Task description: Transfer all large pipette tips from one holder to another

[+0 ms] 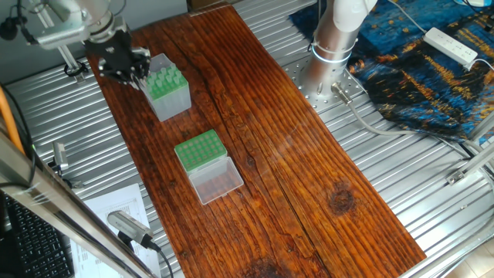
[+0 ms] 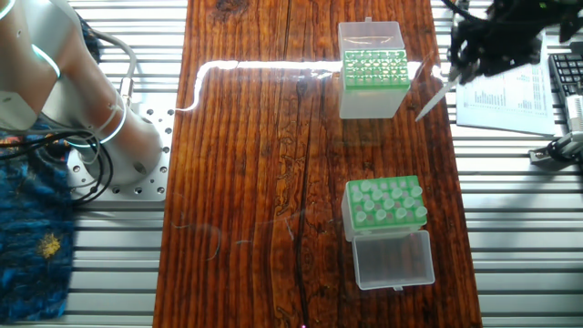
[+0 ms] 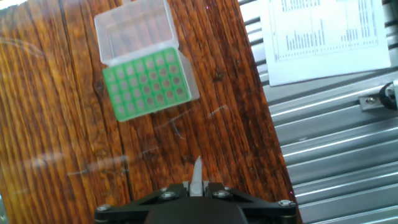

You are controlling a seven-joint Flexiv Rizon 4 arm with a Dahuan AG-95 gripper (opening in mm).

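Observation:
The taller grey-sided holder [image 1: 166, 86] carries several pale large pipette tips upright in its green top; it also shows in the other fixed view [image 2: 383, 205]. The low green rack [image 1: 199, 149] lies beside it with its clear lid [image 1: 217, 180] open, and shows in the other fixed view [image 2: 374, 69] and in the hand view [image 3: 149, 84]. My gripper [image 2: 453, 75] hangs high, off the rack's left side. In the hand view the gripper [image 3: 198, 185] is shut on one tip [image 3: 197, 173] that points down at the board short of the rack. The tip also shows in the other fixed view [image 2: 433, 98].
The wooden board [image 1: 278, 154] lies on a slatted metal table. A printed sheet [image 2: 510, 91] lies beside the board near the rack. The arm's base [image 1: 332, 46] stands on the opposite side, with a blue cloth [image 1: 417, 69] and a power strip [image 1: 451, 45] behind it.

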